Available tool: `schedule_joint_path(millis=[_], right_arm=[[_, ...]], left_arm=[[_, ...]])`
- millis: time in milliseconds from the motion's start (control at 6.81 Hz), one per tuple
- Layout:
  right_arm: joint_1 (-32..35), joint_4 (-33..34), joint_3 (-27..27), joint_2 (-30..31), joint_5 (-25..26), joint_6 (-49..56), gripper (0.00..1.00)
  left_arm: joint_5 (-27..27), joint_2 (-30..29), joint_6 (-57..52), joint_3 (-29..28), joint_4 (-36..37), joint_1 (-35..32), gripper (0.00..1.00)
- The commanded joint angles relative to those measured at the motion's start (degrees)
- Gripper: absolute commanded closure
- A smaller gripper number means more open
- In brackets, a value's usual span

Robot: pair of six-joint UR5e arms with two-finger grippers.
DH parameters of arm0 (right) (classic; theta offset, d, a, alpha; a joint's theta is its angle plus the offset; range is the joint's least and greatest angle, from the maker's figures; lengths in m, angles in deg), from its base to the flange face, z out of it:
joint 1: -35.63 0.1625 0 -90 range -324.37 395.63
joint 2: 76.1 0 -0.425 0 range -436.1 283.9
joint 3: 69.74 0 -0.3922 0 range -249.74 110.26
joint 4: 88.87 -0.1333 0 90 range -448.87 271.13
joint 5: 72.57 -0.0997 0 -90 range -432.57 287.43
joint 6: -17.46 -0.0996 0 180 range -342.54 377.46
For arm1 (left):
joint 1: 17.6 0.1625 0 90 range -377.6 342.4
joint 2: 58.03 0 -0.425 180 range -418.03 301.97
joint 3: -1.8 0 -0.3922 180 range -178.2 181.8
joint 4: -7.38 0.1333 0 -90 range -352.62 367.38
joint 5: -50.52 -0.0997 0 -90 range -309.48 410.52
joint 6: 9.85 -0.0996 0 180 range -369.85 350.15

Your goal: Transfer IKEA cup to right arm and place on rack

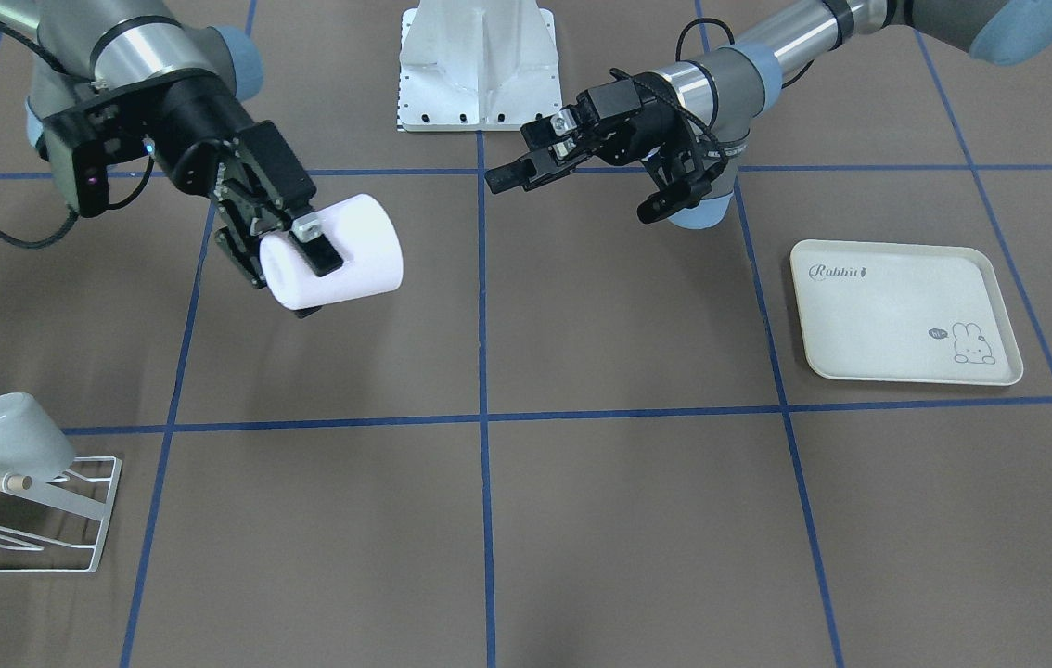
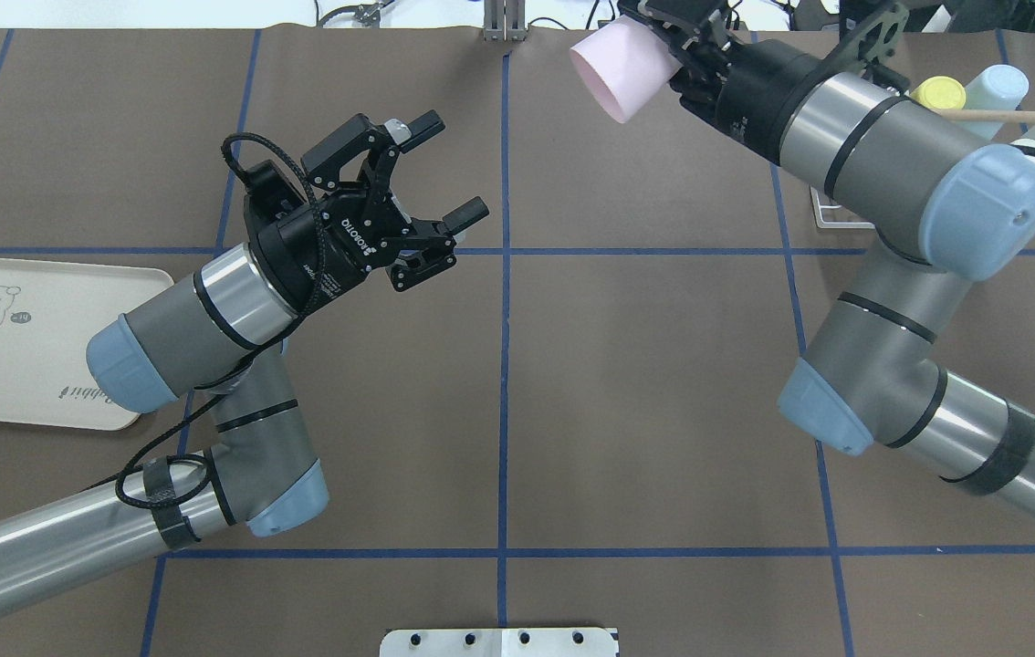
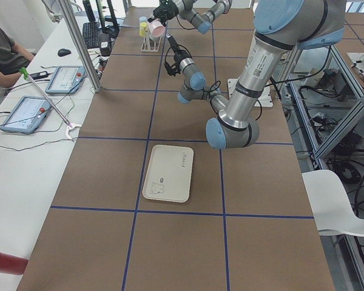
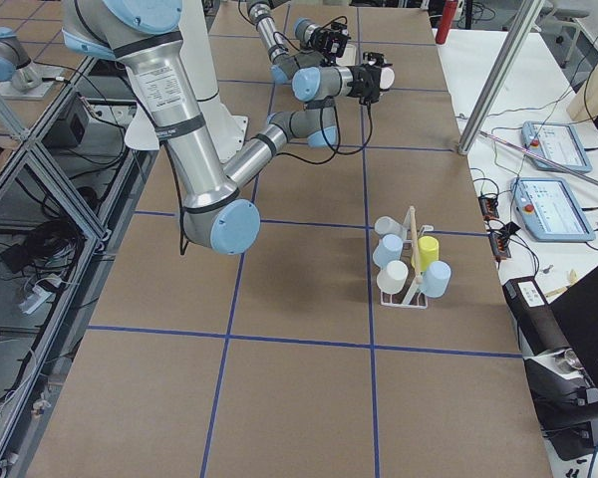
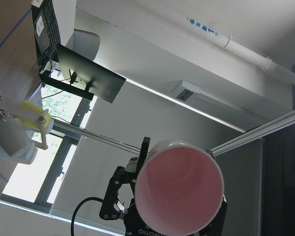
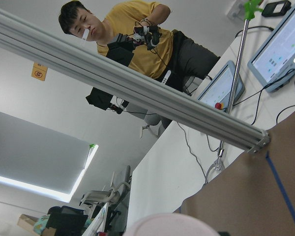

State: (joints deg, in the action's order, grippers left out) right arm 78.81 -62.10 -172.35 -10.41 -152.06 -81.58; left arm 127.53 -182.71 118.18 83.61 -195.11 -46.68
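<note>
Pale pink cylindrical plastic cup point(image 1: 354, 243) hangs on its side above the brown tabletop point(image 1: 582, 520); you can see the right end effector point(image 1: 289, 264) clamped on its closed end, the mouth turned toward the left arm. Your left end effector point(image 1: 572, 193) has its fingers spread apart and holds nothing, well apart from the cup. The low white wire rack with a wooden rod point(image 1: 85, 520) stands far off on the right arm's side

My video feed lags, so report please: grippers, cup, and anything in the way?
Left gripper open, empty. Right gripper shut on pale pink cup, held in the air, on its side. Rack not yet reached; other cups already sit on it.
</note>
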Motion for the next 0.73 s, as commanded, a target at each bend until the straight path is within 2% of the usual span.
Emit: schedule_joint_path(millis=[0,294,441,588], right_arm=[[4.09,11.47,-2.75,1.2,2.65,6.46,1.0],[5.07,26.69,-4.36,1.03,11.58,16.88,1.0],[5.33,32.24,-4.09,0.85,15.29,21.73,1.0],[5.94,34.64,-3.4,0.85,16.89,24.74,1.0]], left_arm=[[-0.02,1.01,-5.82,0.1,0.34,-0.63,0.01],[-0.11,2.24,-11.45,0.62,2.17,-1.41,0.01],[-0.11,2.95,-14.62,2.72,5.32,-1.59,0.01],[-0.11,3.48,-16.57,5.7,10.14,-1.77,0.01]])
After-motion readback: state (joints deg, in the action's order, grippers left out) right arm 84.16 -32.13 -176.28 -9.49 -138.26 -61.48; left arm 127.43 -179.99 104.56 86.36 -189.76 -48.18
